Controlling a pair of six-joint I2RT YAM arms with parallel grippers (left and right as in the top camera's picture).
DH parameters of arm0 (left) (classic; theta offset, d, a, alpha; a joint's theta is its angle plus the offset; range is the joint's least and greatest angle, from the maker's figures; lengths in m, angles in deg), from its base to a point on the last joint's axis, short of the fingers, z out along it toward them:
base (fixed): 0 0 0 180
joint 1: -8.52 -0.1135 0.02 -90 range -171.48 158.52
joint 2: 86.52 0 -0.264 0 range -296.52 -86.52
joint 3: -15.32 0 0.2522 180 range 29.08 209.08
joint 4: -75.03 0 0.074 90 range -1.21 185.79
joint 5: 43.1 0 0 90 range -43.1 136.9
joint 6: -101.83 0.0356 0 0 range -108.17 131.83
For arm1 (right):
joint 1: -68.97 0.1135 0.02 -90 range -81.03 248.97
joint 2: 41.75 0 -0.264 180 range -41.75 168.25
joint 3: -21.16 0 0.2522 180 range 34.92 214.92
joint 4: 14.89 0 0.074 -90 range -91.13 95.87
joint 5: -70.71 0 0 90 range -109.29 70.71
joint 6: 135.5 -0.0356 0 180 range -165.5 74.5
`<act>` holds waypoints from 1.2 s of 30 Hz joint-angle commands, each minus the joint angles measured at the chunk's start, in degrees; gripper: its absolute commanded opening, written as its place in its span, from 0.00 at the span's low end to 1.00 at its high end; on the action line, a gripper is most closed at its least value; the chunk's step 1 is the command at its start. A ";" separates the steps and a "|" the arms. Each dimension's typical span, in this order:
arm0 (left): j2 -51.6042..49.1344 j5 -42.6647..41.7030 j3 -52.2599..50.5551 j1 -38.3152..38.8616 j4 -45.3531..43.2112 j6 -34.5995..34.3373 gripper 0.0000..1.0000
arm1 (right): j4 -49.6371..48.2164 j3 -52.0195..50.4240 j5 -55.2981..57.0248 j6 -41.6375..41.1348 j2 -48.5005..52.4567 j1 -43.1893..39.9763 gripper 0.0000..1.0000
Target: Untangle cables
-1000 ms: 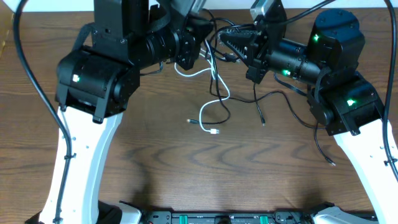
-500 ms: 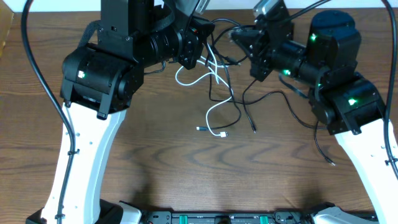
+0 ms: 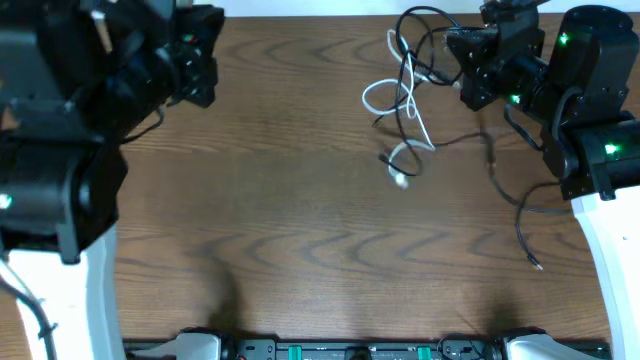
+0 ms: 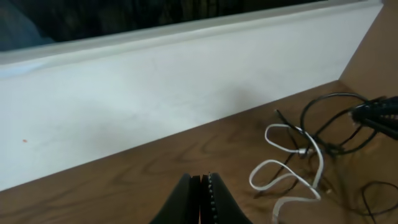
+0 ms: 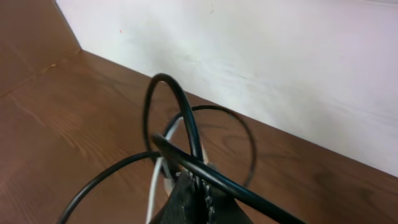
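overhead view of a wood table [image 3: 280, 210] w/ two robot arms. the cables [image 3: 405, 110] sit as one loose knot in the upper part of the frame, right of centre, just beside my right arm. my right gripper [image 5: 194, 186] is pressed together, pinching a black cord [image 5: 166, 77] whose loop arches up over the fingers in the right wrist view. my left gripper [image 4: 200, 190] is at the upper left of the overhead frame, well apart from the knot, fingers pressed together w/ nothing between them. a white cord [image 3: 367, 98] loops thru the black ones, w/ its small white plug [image 3: 401, 181] at the bottom of the knot. a loose black end [image 3: 535, 263] trails off to the lower right. handling, my guess: cords are v. light, thin, limp, a bit springy, so they'll prob. drag each other along rather than slide free. the jackets look smooth, so a light pinch may slip. plugs are the bits likely to snag in a loop, so no yanking. best hold is prob. near a free end, e.g. by the white plug, not mid-knot where i'd catch two strands. around: a white wall [image 4: 155, 93] runs along the far table edge close behind the knot, so little room to pull that way. my right arm crowds the knot from the right. the wood to the left & below gives room to spread strands.
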 commanded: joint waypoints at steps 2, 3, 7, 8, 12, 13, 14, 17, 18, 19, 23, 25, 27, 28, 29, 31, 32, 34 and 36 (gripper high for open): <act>-1.73 -4.07 0.90 -0.55 0.28 -1.95 0.16 | -1.44 0.48 -7.08 0.33 -0.87 -0.09 0.01; -2.14 -4.72 0.90 -0.55 0.33 -2.45 0.17 | -1.92 0.48 -8.00 0.31 -0.87 -0.09 0.01; -4.26 -12.09 0.90 -0.55 1.01 -3.76 0.23 | -6.27 0.48 -12.46 -2.56 -0.98 -0.09 0.01; -4.85 -14.58 0.90 -0.55 1.16 -3.76 0.23 | -7.41 0.48 -13.46 -3.19 -0.98 -0.09 0.01; -6.29 -19.34 0.90 0.00 1.49 -3.76 0.23 | -9.68 0.48 -16.35 -4.92 -0.98 -0.02 0.01; -6.49 -19.26 0.90 0.52 1.51 -3.74 0.23 | -9.94 0.48 -17.09 -5.49 -0.98 0.31 0.01; -6.51 -19.23 0.90 0.94 1.51 -3.74 0.23 | -10.01 0.48 -17.44 -5.62 -0.98 0.52 0.01; -6.51 -19.23 0.90 2.89 1.44 -3.69 0.23 | -10.16 0.48 -18.03 -5.68 -0.98 2.29 0.01; -6.51 -19.23 0.90 3.50 1.31 -3.69 0.23 | -10.49 0.48 -18.03 -5.68 -0.98 2.97 0.01; -6.58 -19.23 0.90 4.00 1.29 -3.69 0.23 | -10.82 0.48 -17.99 -5.68 -0.98 3.50 0.01; -6.58 -19.23 0.90 6.27 1.29 -3.72 0.23 | -14.14 0.48 -18.01 -6.80 -0.98 5.49 0.01; -6.58 -19.23 0.90 7.67 1.31 -3.72 0.23 | -16.26 0.48 -17.90 -6.95 -0.98 6.71 0.01; -6.58 -19.23 0.90 8.66 1.31 -3.72 0.23 | -16.74 0.48 -16.81 -6.97 -0.98 7.06 0.01; -6.58 -19.23 0.90 9.22 1.29 -3.72 0.23 | -16.74 0.48 -16.00 -6.97 -0.98 7.04 0.01; -6.58 -19.23 0.90 9.68 1.29 -3.74 0.23 | -16.70 0.48 -15.61 -6.99 -0.98 7.04 0.01; -6.58 -19.23 0.90 10.78 1.27 -3.74 0.23 | -16.70 0.48 -15.19 -7.41 -0.96 7.04 0.01; -6.60 -19.23 0.90 12.09 1.07 -3.74 0.23 | -16.76 0.48 -14.60 -7.39 -0.96 7.04 0.01; -6.60 -19.23 0.90 13.53 0.68 -3.74 0.23 | -16.87 0.48 -13.38 -7.41 -0.96 7.04 0.01; -6.62 -19.21 0.90 15.23 0.42 -3.69 0.23 | -17.00 0.48 -13.25 -7.41 -0.96 7.04 0.01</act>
